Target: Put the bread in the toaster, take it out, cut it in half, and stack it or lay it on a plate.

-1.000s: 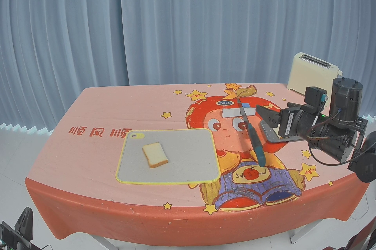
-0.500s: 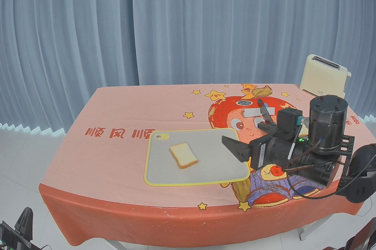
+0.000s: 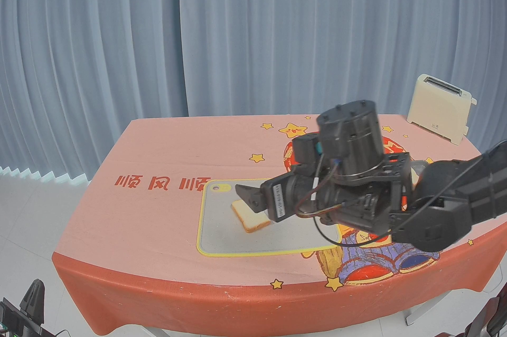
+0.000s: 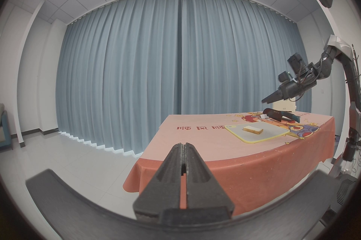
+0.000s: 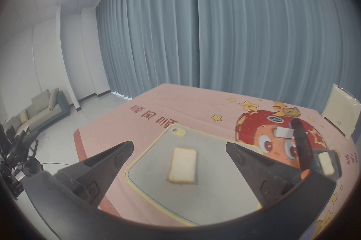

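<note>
Orange-red cloth covers the bench [image 3: 158, 153], and at 9 o'clock from the grey, yellow-rimmed cutting board [image 3: 216, 235] runs a row of red printed characters [image 3: 161, 183]. The cartoon print carries small labels, too small to make out. From the head camera, the right tool [image 3: 251, 199] hangs over the board with its fingers apart. The bread [image 3: 257, 221] lies flat on the board, peeking out at 6 o'clock from those fingers. Way out at 2 o'clock from the board stands the cream toaster [image 3: 442, 108], near the bench's far corner.

Over to the left wrist camera: the left tool [image 4: 182, 147] sits low, off the end of the bench, fingers pressed together with nothing between them. Beyond it the bread [image 4: 252, 129] rests on the cutting board [image 4: 273, 131]. The right tool [image 4: 267, 99] hangs well above the slice, clearly apart from it. Just past the board lies a dark knife [image 4: 280, 114] with a teal end.

Now the right wrist camera: the right tool [image 5: 178, 149] is spread wide, the bread [image 5: 183, 165] framed between its two fingers and below them, untouched. The slice lies near the middle of the cutting board [image 5: 229, 192]. The red characters [image 5: 152, 117] show on the cloth beyond the board. The knife [image 5: 303, 144] lies across the cartoon face, and the toaster [image 5: 342, 111] stands behind it at the bench's edge.
</note>
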Available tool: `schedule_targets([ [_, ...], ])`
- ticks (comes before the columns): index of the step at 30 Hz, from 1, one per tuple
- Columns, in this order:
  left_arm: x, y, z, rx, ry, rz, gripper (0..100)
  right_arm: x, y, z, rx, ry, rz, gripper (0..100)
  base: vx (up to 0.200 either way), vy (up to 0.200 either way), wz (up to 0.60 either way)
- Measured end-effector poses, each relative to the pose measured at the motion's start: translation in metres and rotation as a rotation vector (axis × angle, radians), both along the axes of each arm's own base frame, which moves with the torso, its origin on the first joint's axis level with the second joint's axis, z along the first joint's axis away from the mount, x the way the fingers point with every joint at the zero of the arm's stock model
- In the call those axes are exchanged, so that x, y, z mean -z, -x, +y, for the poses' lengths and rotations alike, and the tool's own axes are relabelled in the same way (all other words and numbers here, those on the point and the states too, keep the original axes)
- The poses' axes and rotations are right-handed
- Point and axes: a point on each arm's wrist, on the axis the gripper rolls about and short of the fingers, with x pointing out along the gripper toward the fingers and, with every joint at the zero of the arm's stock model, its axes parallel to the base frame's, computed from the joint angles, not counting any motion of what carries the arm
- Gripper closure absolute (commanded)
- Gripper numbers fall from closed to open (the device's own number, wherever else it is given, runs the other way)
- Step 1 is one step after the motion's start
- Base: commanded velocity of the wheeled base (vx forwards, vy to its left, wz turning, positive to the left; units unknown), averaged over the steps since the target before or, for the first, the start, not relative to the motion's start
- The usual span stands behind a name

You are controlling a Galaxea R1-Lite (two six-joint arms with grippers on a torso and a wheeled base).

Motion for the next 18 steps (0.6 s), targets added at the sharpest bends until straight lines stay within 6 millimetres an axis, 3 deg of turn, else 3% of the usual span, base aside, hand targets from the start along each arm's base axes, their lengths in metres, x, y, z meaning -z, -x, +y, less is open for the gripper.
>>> schedule_targets([
  [10, 0.000, 0.000, 0.000, 0.000, 0.000, 0.000, 100, 0.047, -0.017, 0.057, -0.041, 0.068, 0.072, 0, 0.000, 0.000, 0.00],
  [18, 0.000, 0.000, 0.000, 0.000, 0.000, 0.000, 100, 0.070, -0.010, 0.078, -0.072, 0.099, 0.104, 0, 0.000, 0.000, 0.00],
])
